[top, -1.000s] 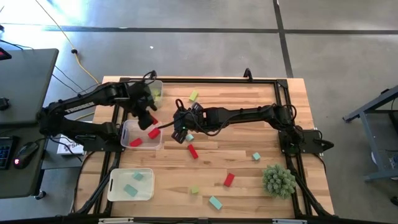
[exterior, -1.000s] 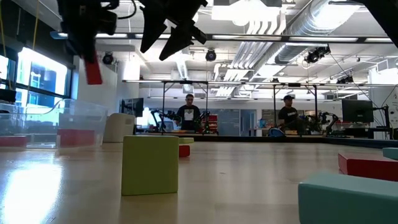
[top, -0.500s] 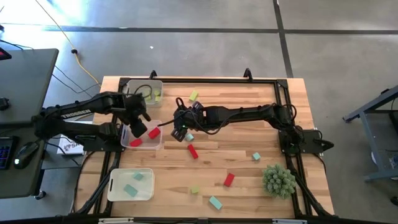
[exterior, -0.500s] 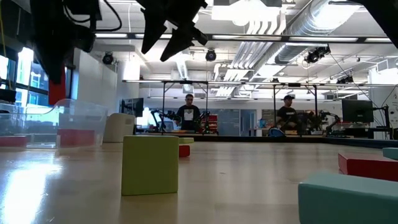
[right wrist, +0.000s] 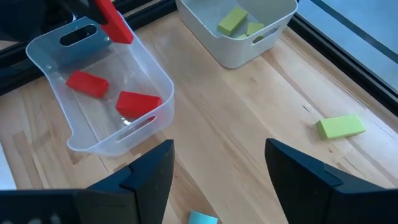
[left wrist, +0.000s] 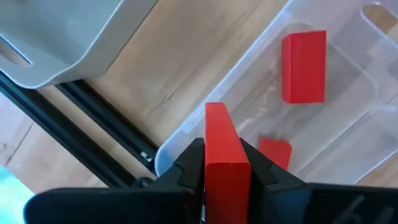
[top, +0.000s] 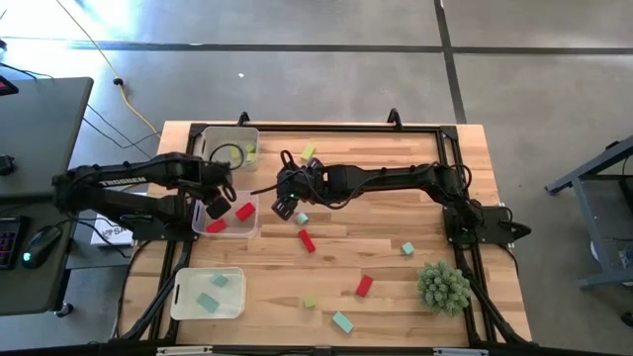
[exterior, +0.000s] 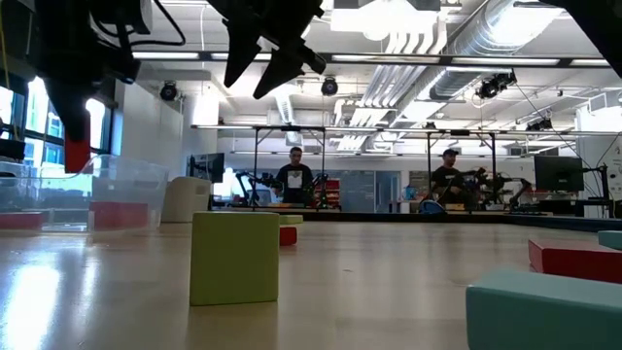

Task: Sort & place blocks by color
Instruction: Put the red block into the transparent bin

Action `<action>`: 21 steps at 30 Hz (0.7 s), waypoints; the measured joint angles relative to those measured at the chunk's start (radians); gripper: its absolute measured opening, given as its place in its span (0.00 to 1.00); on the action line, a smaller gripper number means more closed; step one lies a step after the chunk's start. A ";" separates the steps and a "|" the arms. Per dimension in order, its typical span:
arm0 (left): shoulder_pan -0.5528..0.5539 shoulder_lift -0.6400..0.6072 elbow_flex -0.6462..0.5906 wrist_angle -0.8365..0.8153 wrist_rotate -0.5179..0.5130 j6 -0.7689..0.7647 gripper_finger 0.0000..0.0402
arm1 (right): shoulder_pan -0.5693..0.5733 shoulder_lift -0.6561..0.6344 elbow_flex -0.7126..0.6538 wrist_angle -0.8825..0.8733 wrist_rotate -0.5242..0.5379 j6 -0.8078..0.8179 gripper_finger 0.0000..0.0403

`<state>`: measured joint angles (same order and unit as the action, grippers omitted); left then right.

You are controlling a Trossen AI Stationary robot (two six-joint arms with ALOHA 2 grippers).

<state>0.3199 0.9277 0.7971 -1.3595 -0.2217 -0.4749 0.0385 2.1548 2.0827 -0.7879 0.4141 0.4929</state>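
The left gripper (left wrist: 227,177) is clamped on a red block (left wrist: 225,158), held over the near rim of the clear bin (left wrist: 367,81) (two red blocks already inside). Released here, it may clip the rim and tumble outside. The right gripper (right wrist: 217,165) waits nearby, fingers spread, holding nothing.

Teal block (right wrist: 202,218) cut off by the right wrist view's edge

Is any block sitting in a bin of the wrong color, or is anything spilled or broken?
Nothing stands out. The middle clear bin holds only red blocks, and the left gripper holds another red block above its edge.
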 joint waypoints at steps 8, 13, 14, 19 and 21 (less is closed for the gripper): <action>-0.089 0.043 0.000 -0.006 -0.004 -0.065 0.10 | 0.000 0.000 0.000 0.000 0.000 0.000 0.59; -0.121 0.098 0.000 -0.006 -0.009 -0.076 0.10 | 0.000 0.000 0.000 0.000 -0.001 -0.001 0.59; -0.125 0.112 0.000 -0.006 -0.010 -0.076 0.10 | 0.000 0.000 0.000 0.000 -0.001 0.000 0.59; -0.127 0.192 0.000 0.012 -0.009 -0.072 0.10 | 0.000 0.000 0.000 0.000 -0.001 0.000 0.59; -0.127 0.226 0.000 0.021 -0.009 -0.052 0.10 | 0.000 0.000 0.000 0.000 -0.001 0.000 0.59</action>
<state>0.1925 1.1538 0.7971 -1.3388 -0.2310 -0.5265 0.0387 2.1548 2.0827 -0.7882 0.4128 0.4931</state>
